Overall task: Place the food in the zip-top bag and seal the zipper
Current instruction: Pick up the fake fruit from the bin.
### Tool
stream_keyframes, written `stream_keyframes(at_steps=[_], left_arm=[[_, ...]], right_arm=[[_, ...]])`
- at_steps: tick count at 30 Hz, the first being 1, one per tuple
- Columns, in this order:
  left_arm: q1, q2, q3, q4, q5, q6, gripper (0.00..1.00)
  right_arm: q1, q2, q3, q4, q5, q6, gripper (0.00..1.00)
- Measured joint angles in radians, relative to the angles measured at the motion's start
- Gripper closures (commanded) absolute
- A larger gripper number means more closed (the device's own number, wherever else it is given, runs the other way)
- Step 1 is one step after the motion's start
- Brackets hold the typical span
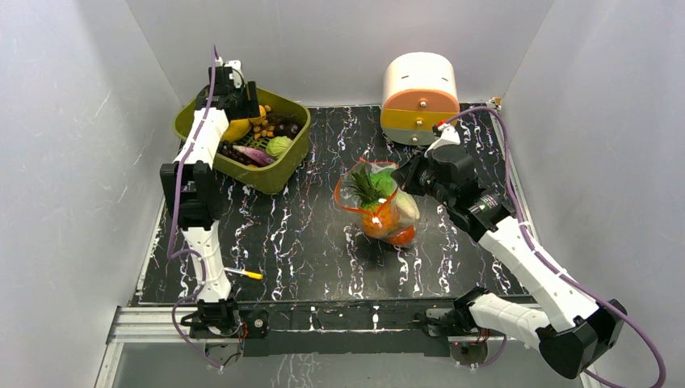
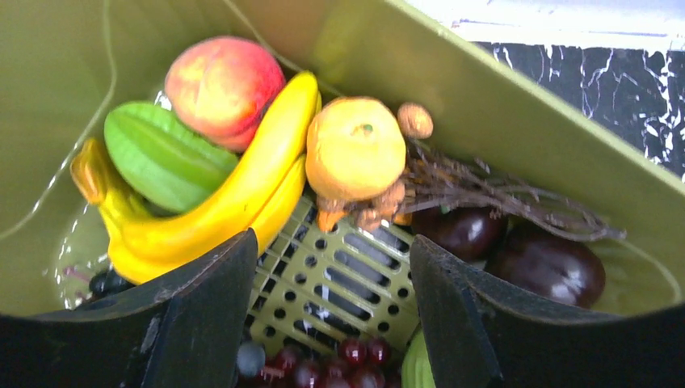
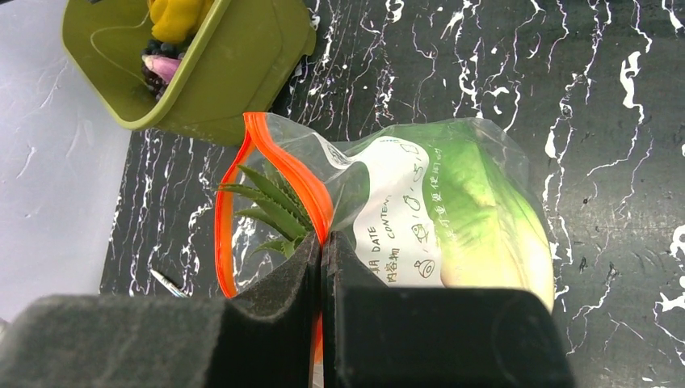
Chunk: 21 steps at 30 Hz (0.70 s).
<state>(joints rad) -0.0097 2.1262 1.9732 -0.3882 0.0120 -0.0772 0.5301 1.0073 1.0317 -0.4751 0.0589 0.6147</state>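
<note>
The zip-top bag (image 1: 380, 212) stands mid-table, holding lettuce (image 3: 485, 218), a spiky green top (image 3: 271, 206) and orange pieces (image 1: 381, 220). Its mouth gapes, ringed by the red-orange zipper (image 3: 222, 218). My right gripper (image 3: 321, 242) is shut on the zipper strip at the right side of the mouth. My left gripper (image 2: 333, 242) is open inside the green bin (image 1: 283, 174), with only the perforated floor between its fingers. More food lies around it: banana (image 2: 242, 190), peach (image 2: 222, 81), orange (image 2: 355, 149), a green piece (image 2: 165, 158), eggplant (image 2: 549, 263), grapes (image 2: 355, 356).
A white and orange rounded container (image 1: 418, 97) stands at the back right. A yellow-tipped pen (image 1: 245, 273) lies near the left arm's base. Grey walls close in on the left, right and back of the black marbled table (image 1: 307, 242).
</note>
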Motion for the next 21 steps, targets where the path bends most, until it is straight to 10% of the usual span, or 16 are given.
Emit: stream_keyframes(at_steps=[21], left_arm=[[0.0, 0.225, 0.264, 0.023, 0.075, 0.021, 0.36]], right_arm=[[0.0, 0.027, 0.027, -0.022, 0.01, -0.01, 1.0]])
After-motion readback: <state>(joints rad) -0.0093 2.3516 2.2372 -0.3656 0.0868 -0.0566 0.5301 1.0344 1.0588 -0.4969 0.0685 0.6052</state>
